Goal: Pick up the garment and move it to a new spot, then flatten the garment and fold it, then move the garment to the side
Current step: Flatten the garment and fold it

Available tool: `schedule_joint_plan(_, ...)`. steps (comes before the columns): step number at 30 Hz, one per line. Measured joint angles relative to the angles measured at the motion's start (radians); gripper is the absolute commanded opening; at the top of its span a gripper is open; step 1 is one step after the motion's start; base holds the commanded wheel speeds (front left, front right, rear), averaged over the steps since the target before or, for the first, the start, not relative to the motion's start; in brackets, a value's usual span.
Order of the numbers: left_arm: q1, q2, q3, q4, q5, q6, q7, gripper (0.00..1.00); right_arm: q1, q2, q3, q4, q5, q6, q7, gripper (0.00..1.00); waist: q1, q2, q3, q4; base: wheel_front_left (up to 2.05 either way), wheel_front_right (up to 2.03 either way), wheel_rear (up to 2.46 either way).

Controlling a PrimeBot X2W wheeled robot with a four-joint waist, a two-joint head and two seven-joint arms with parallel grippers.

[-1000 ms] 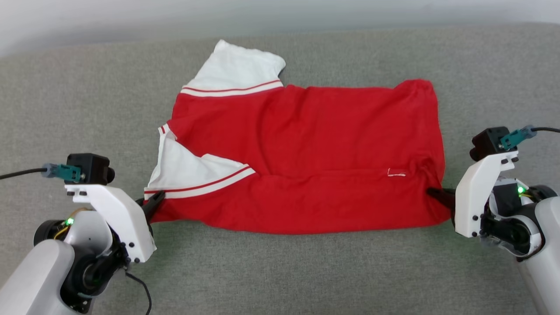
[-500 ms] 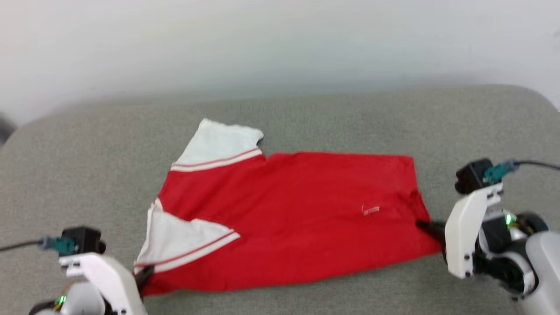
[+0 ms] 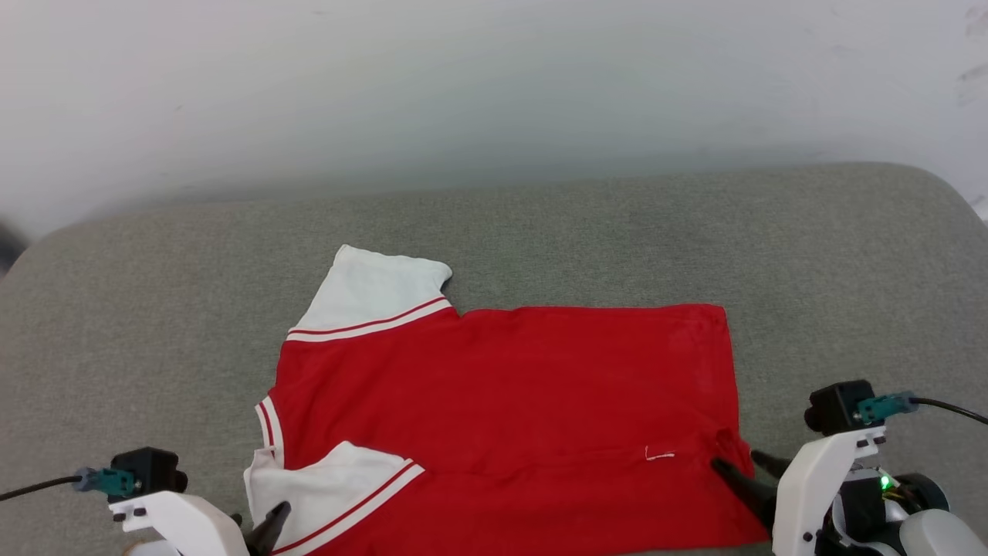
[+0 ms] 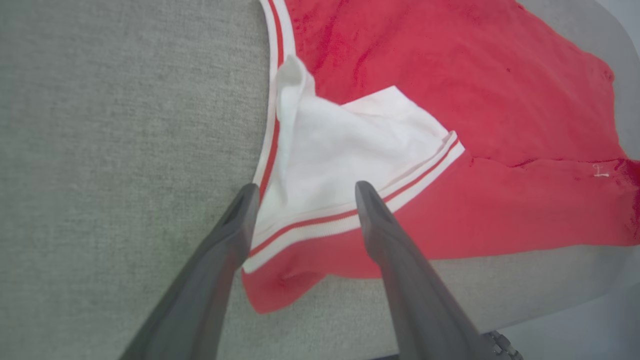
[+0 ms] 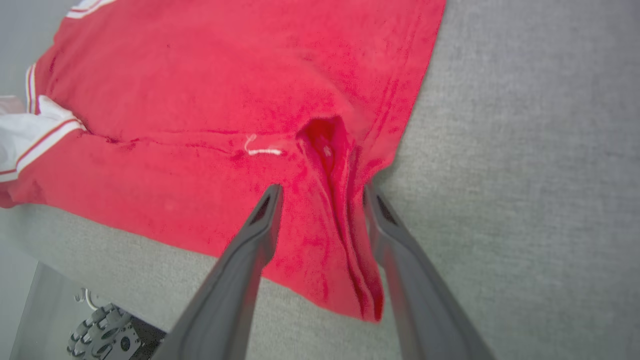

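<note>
Soft matt cloth garment (image 3: 502, 386), coarse woven fabric over the counter (image 3: 540, 232), smooth matt plastic on left pincer (image 4: 306, 186) and right pincer (image 5: 322, 187)

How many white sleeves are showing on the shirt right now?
2. The far sleeve lies flat at the far left corner of the shirt; the near sleeve is folded onto the red body, by the left gripper. Neither looks hidden.
</note>
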Motion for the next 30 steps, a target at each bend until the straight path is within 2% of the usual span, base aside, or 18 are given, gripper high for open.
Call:
schedule_joint_plan(3,-0.033,0.004,0.011,0.001,0.035,0.001,-0.045,1.00,-0.003,0.003,-0.002,-0.025,-0.034,0.000,-0.140,1.00,0.0000,0.0000,0.006,-0.014,0.00,0.00,0.00)
schedule_joint_plan(8,-0.108,0.011,0.038,-0.012,0.109,0.027,-0.127,1.00,-0.007,0.008,-0.024,-0.066,-0.094,0.000,-0.353,1.00,0.0000,0.0000,0.012,-0.036,0.00,0.00,0.00)
schedule_joint_plan(16,-0.292,-0.004,0.067,-0.007,0.197,0.053,-0.225,1.00,-0.072,0.042,-0.066,-0.130,-0.202,0.000,-0.547,1.00,0.0000,0.0000,0.074,-0.081,0.00,0.00,0.00)
schedule_joint_plan(23,-0.510,0.027,0.077,0.075,0.198,0.026,-0.159,1.00,-0.151,0.063,-0.088,-0.205,-0.233,0.000,-0.615,1.00,0.0002,0.0000,0.207,-0.130,0.00,0.00,0.00)
schedule_joint_plan(30,-0.729,0.098,0.061,0.162,0.182,-0.010,0.032,1.00,-0.204,0.079,-0.087,-0.251,-0.234,0.000,-0.641,1.00,0.0003,0.0000,0.358,-0.184,0.00,0.00,0.00)
